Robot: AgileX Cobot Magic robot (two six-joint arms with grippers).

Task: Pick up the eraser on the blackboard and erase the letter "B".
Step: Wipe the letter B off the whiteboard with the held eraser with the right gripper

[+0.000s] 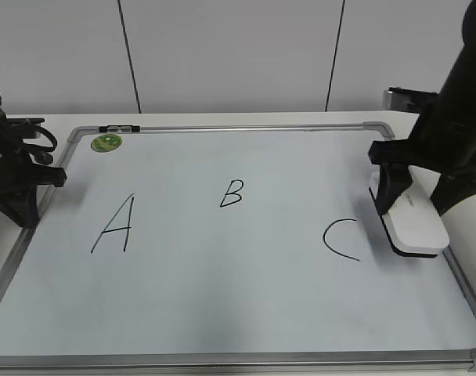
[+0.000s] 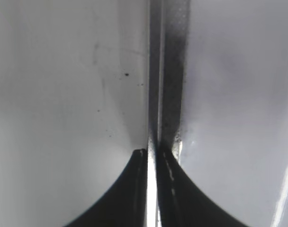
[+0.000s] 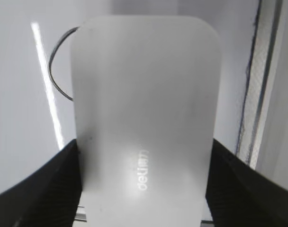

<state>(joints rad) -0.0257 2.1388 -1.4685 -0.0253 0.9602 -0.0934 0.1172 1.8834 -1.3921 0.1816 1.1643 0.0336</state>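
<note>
**Right end effector straddling eraser at board's right edge**

Right end effector [image 1: 416,197] is down over the eraser [image 1: 414,225], one finger on each long side. In my right wrist view both fingers [image 3: 44,184] sit flush against the white block [image 3: 144,118], so I read it as pinching the eraser, which rests flat on the blackboard [image 1: 222,305].

Edges: the eraser lies just inside the right frame rail, with the rail close alongside it. "C" [image 1: 340,239] is just beside the eraser on its left; its curve shows at the block's far-left corner in the wrist view [image 3: 58,66]. The letter "B" [image 1: 231,193] sits mid-board, well apart from the eraser, with open white surface between "C" and "B". "A" [image 1: 115,225] is further left, and the green sticker [image 1: 106,142] is in the top-left corner.

Right arm comes in steeply from the upper right, wrist angled down over the board edge.

Left end effector [image 2: 152,153] sits at the board's left frame rail [image 2: 167,71], fingers pressed together with only a sliver between them. Left arm is low, off the board's left edge over the desk [image 1: 3,227].
</note>
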